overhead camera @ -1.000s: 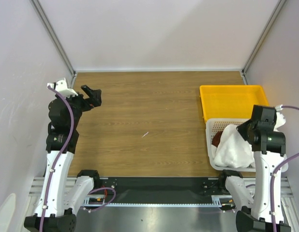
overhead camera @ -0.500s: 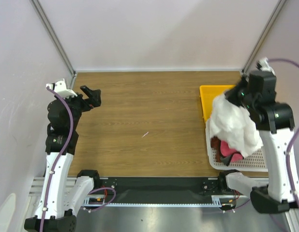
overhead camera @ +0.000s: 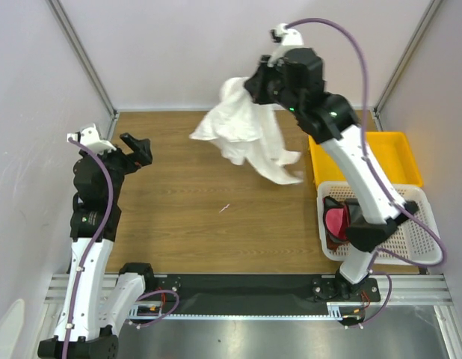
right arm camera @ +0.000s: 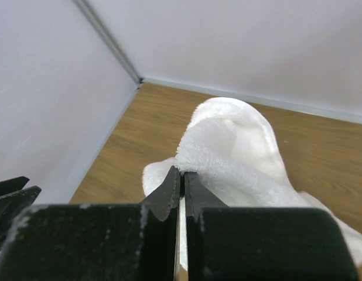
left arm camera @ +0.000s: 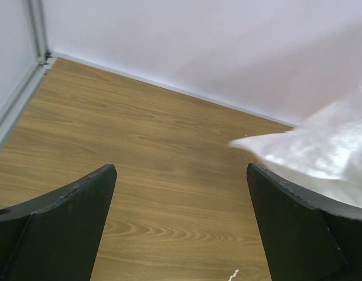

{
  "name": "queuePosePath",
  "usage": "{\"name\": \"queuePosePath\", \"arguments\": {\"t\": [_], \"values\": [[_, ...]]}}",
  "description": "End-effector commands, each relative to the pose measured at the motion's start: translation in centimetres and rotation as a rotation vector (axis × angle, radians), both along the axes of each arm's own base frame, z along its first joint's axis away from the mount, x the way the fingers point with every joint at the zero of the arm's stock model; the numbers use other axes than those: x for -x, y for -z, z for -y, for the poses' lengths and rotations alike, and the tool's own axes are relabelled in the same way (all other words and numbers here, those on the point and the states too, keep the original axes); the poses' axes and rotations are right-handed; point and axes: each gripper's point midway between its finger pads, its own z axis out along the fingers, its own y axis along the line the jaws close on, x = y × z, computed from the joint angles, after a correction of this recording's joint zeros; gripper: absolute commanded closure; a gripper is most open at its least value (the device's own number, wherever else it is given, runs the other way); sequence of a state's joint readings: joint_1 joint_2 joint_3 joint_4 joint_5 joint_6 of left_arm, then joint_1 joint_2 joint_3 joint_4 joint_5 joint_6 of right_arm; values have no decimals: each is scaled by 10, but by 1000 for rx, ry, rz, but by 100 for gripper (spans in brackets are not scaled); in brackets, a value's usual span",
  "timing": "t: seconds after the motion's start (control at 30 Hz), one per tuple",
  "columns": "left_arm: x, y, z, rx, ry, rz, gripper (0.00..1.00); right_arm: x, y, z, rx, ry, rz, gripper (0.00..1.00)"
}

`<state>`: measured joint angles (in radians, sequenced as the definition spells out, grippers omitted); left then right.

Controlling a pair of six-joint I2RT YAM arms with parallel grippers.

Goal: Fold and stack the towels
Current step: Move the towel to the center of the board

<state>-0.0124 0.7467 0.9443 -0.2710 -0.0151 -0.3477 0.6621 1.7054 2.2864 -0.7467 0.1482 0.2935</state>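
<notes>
- Over the far middle of the table (overhead camera: pixel 201 239), your right gripper (overhead camera: pixel 256 84) now holds the white towel (overhead camera: pixel 246 138) high in the air. A second ago that towel was bunched in the basket (overhead camera: pixel 422 239) with the arm low beside it.
- Is the hold secure?
- From the right wrist view the jaws are pinched tight on a thick fold at the towel's top, and the rest hangs loose below, crumpled, clear of the wood as far as you can judge.
- And the other arm?
- Your left gripper (overhead camera: pixel 137 149) has not moved: spread wide, holding nothing, parked at the left. In its wrist view the towel's edge has just come in from the right.
- What does that leave?
- The pull-out looks done. With the white one lifted, a magenta-pink towel (overhead camera: pixel 337 222) shows in the basket's near-left corner, with something darker just behind it. The yellow tray (overhead camera: pixel 365 153) is bare. Next you probably lower the white towel and spread it flat, likely with the left gripper taking a corner.
</notes>
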Motion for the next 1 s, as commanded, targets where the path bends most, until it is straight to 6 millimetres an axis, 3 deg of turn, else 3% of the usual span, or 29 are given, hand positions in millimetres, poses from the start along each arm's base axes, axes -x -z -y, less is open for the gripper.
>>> {"name": "queuePosePath", "arguments": {"t": [0.0,0.13,0.2,0.3,0.33,0.4,0.43,0.53,0.67,0.77,0.8,0.87,0.93,0.97], "values": [[4,-6,-24,-7,-130,17,0,1,-38,-60,-91,-191,145,100],[16,-9,-43,7,-245,7,0,-2,10,-122,-86,-352,77,100],[23,-12,-59,16,-315,17,0,-6,50,-148,-98,-432,6,100],[29,-16,-64,14,-336,34,0,-13,94,-171,-124,-475,-64,100],[30,-16,-64,14,-338,35,0,-16,132,-176,-100,-474,-131,100],[28,-14,-63,19,-330,31,0,-16,165,-188,-104,-486,-182,100],[27,-14,-62,22,-324,30,0,-15,192,-189,-85,-485,-228,100],[24,-13,-55,44,-292,31,0,-3,236,-199,-51,-516,-302,100],[16,-3,-50,76,-272,1,0,12,284,-190,12,-514,-408,100],[8,20,-49,132,-285,-69,0,12,289,-173,35,-454,-417,100],[6,30,-47,190,-298,-100,0,11,301,-160,60,-412,-448,100],[1,67,-40,248,-290,-215,0,6,298,-141,44,-361,-475,100],[-4,94,-29,324,-270,-295,0,12,311,-126,31,-359,-541,100],[-2,117,-27,346,-279,-354,0,7,302,-113,0,-343,-545,100]]}}
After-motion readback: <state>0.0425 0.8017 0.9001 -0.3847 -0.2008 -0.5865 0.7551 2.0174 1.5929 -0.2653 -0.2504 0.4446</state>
